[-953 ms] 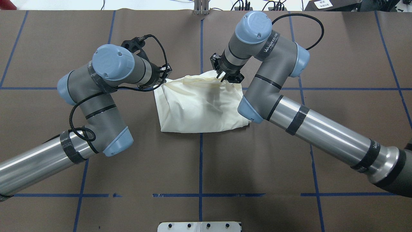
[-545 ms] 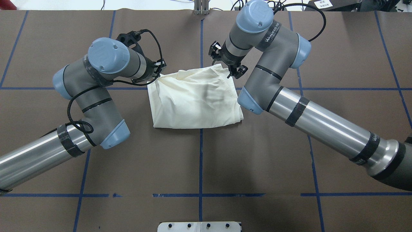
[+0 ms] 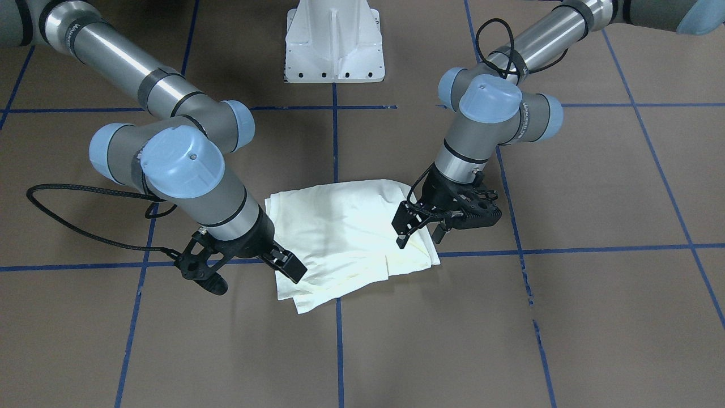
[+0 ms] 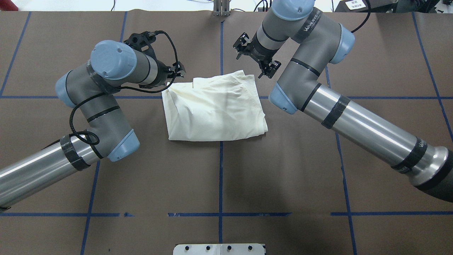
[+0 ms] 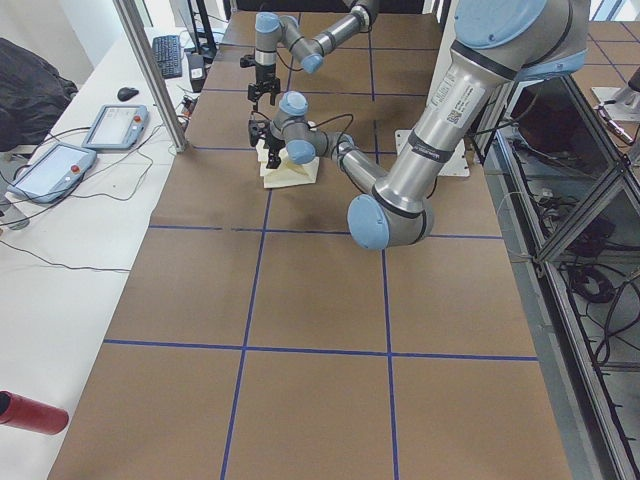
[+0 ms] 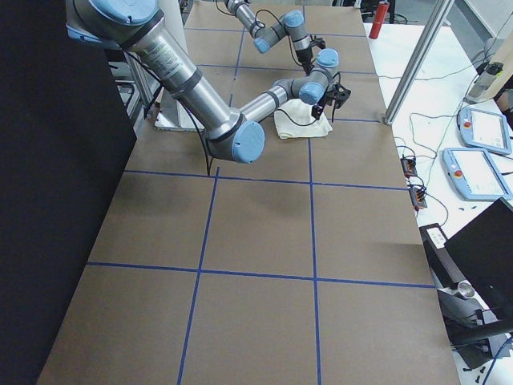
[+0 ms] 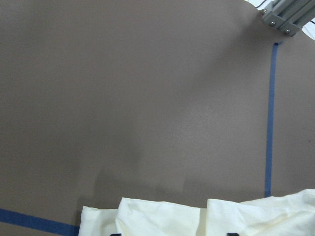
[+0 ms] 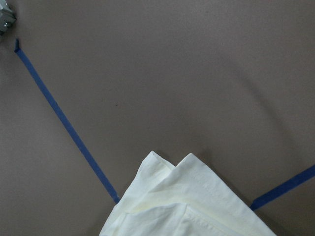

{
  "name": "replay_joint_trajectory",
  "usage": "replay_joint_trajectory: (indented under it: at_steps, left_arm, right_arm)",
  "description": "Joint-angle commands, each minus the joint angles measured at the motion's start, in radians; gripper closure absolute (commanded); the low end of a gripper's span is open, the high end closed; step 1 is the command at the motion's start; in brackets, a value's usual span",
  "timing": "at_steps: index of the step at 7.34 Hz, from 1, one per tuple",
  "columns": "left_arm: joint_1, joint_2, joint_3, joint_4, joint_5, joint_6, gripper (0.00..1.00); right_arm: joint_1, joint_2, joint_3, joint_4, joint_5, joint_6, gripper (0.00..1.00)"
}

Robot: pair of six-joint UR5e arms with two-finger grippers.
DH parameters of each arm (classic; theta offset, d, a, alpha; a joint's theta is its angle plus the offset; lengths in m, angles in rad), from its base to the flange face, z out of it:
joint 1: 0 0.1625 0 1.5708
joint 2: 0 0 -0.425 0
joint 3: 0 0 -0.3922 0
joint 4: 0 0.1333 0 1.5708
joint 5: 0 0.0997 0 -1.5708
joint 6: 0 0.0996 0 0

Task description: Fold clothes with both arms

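The cream shirt (image 4: 212, 106) lies folded into a rough rectangle on the brown table, plain side up, its print hidden. It also shows in the front view (image 3: 345, 226) and the side views (image 5: 290, 175) (image 6: 300, 124). My left gripper (image 4: 178, 71) is open and empty, just off the shirt's far left corner; in the front view (image 3: 419, 235) its fingers stand apart over that corner. My right gripper (image 4: 269, 69) is open and empty, just beyond the far right corner, as in the front view (image 3: 286, 266). Both wrist views show only the shirt's edge (image 7: 246, 219) (image 8: 187, 206).
Blue tape lines (image 4: 221, 159) grid the brown table. The white pedestal base (image 3: 334, 42) stands at the robot's side. A metal post (image 4: 222, 9) rises at the far edge. Teach pendants (image 5: 60, 165) and a red cylinder (image 5: 30, 412) lie on the white side table.
Both grippers held the shirt's far edge a second ago; both have let go and drawn back toward the far side. The shirt has settled flat, slightly left of before.
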Motion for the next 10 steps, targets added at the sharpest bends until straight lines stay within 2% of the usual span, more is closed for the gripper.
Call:
replay_joint_trajectory:
  at_steps: [1,3,5,7,10]
  left_arm:
    - [0.0,0.066,-0.001,-0.179,-0.055,-0.081,0.0]
    - [0.014,0.066,0.012,-0.275,-0.123,-0.233,0.0]
    - [0.023,0.061,0.118,-0.47,-0.123,-0.307,0.0]
    - [0.033,0.051,0.159,-0.513,-0.126,-0.309,0.0]
    - [0.088,0.049,0.159,-0.562,-0.144,-0.307,0.0]
  right_arm:
    - [0.049,-0.091,0.098,-0.008,0.032,-0.077,0.0]
    - [0.09,-0.151,0.148,-0.009,0.048,-0.13,0.0]
    - [0.107,-0.175,0.163,-0.009,0.049,-0.148,0.0]
    - [0.112,-0.172,0.166,-0.012,0.049,-0.148,0.0]
    - [0.109,-0.172,0.191,-0.054,0.049,-0.148,0.0]
